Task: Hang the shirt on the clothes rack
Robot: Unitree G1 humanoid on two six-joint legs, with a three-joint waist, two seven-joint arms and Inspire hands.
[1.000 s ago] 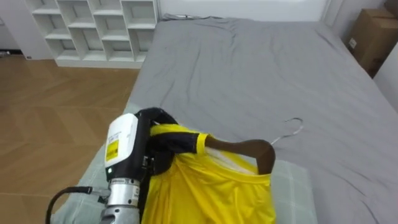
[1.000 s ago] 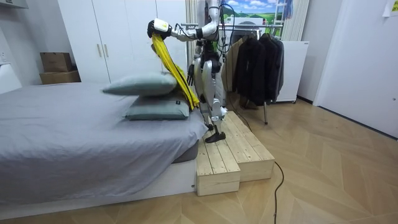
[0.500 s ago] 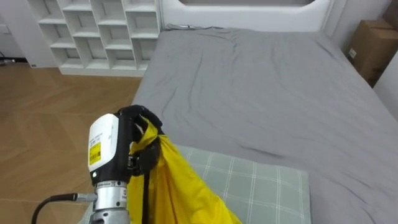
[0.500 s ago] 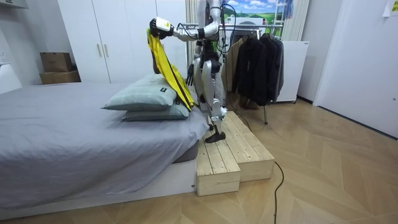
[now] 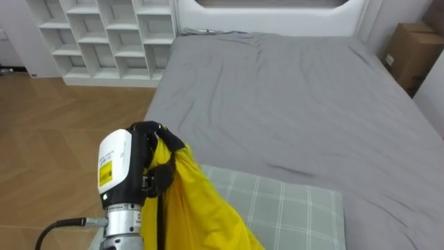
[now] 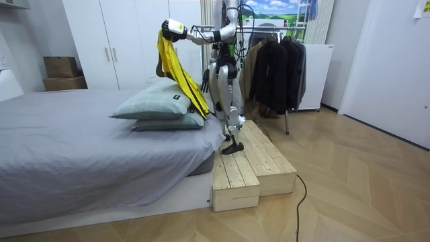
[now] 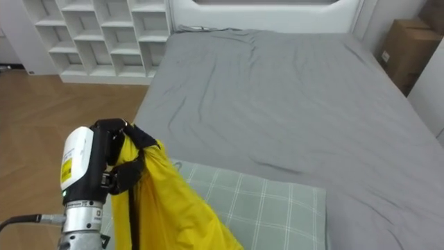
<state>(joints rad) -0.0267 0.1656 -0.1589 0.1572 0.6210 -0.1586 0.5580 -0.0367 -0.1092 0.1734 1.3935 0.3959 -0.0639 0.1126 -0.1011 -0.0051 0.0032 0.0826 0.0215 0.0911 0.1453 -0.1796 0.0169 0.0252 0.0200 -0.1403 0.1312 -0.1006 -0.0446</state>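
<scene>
My left hand (image 5: 151, 158) is raised at the lower left of the eye views, its black fingers shut on the bunched top of a yellow shirt (image 5: 205, 212). The shirt hangs down from that hand over a checked pillow (image 5: 295, 208). In the room view I stand on a wooden platform (image 6: 248, 168) at the foot of the bed. There the left hand (image 6: 168, 30) holds the yellow shirt (image 6: 180, 70) high above the pillows (image 6: 151, 102). A brownish piece, seemingly the hanger (image 6: 160, 66), dangles at the shirt's near side. My right hand (image 6: 204, 81) hangs low by my hip.
The grey bed (image 5: 291, 97) stretches ahead. A white cubby shelf (image 5: 104, 35) stands at the far left and a cardboard box (image 5: 409, 48) at the far right. Behind me a rack of dark clothes (image 6: 275, 67) stands by the wall, next to white wardrobes (image 6: 114, 40).
My left hand lifted the shirt higher off the pillow. The brown hanger and its hook, in the eye view a second ago, are hidden now. The pillow has settled.
</scene>
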